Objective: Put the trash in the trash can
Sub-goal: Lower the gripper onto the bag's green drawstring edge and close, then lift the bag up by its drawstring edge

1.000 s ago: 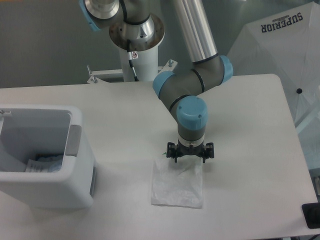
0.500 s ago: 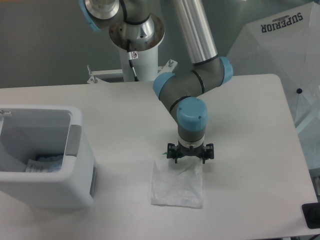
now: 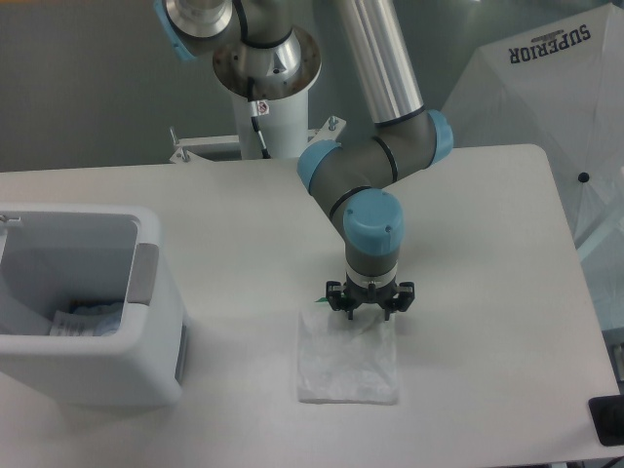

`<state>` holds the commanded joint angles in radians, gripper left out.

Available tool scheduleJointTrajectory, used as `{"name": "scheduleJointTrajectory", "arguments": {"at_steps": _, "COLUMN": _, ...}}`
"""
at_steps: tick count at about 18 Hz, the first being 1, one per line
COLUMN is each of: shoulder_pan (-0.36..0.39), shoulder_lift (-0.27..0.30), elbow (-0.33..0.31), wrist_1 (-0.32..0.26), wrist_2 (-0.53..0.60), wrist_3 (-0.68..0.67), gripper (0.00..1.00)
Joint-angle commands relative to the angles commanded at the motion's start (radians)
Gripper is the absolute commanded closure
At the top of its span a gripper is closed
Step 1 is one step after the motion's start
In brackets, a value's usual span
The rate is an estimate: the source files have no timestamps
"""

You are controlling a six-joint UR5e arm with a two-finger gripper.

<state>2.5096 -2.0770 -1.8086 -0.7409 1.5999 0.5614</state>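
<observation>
Pincer (image 3: 370, 310) poised at the far edge of the white sheet (image 3: 347, 363); whether its jaws grip the sheet cannot be told. Bare table (image 3: 487, 292) lies to its right. Trash can (image 3: 93, 375), well left, holds the bottle (image 3: 90, 318).

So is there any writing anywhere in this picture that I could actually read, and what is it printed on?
"SUPERIOR": dark capitals on the white umbrella-like fabric behind the table's far right corner.
A small sticker on the white robot pedestal: too small to read.
The bottle in the trash can shows a bluish label: too blurred to read.
The white sheet shows no readable text.
</observation>
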Motion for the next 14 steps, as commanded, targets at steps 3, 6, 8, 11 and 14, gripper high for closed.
{"name": "scheduleJointTrajectory", "arguments": {"at_steps": 3, "shoulder_pan": -0.002, "shoulder_lift": 0.002, "elbow": 0.000, "wrist_1": -0.002, "wrist_2": 0.000, "wrist_3": 0.000, "gripper": 1.00}}
{"name": "scheduleJointTrajectory", "arguments": {"at_steps": 6, "shoulder_pan": -0.002, "shoulder_lift": 0.005, "elbow": -0.006, "wrist_1": -0.003, "wrist_2": -0.003, "wrist_3": 0.002, "gripper": 1.00}}
{"name": "scheduleJointTrajectory", "arguments": {"at_steps": 8, "shoulder_pan": -0.002, "shoulder_lift": 0.018, "elbow": -0.011, "wrist_1": -0.005, "wrist_2": -0.003, "wrist_3": 0.002, "gripper": 1.00}}
{"name": "scheduleJointTrajectory", "arguments": {"at_steps": 11, "shoulder_pan": -0.002, "shoulder_lift": 0.064, "elbow": -0.011, "wrist_1": -0.017, "wrist_2": -0.003, "wrist_3": 0.000, "gripper": 1.00}}
{"name": "scheduleJointTrajectory", "arguments": {"at_steps": 14, "shoulder_pan": 0.000, "shoulder_lift": 0.142, "elbow": -0.009, "wrist_1": -0.020, "wrist_2": -0.038, "wrist_3": -0.014, "gripper": 1.00}}
